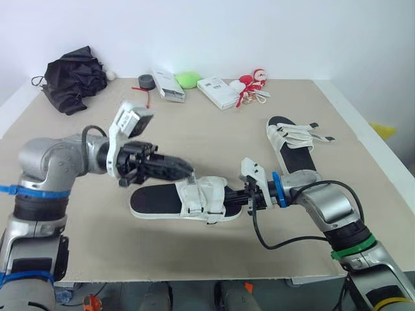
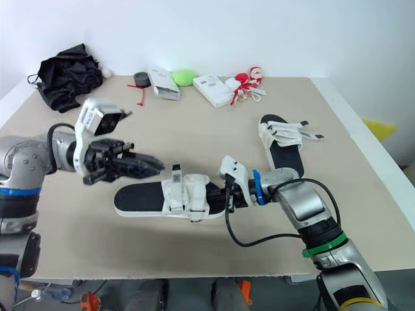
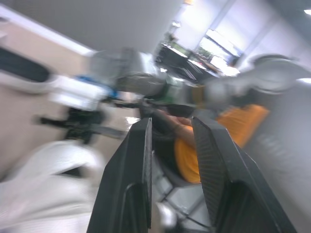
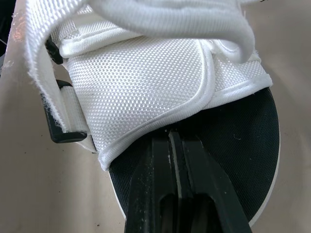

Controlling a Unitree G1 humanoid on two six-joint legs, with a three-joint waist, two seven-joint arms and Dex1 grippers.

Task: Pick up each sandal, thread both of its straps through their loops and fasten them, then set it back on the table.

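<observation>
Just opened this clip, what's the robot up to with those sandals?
The robot is working on the near sandal, which lies on the table. Its right tool is shut, with its tips at the edge of the white straps, over the black insole. The left tool hovers open just above the straps from the other end, gripping nothing. The far sandal sits further back on the right, apparently unfastened, with loose ends sticking out sideways.
</observation>
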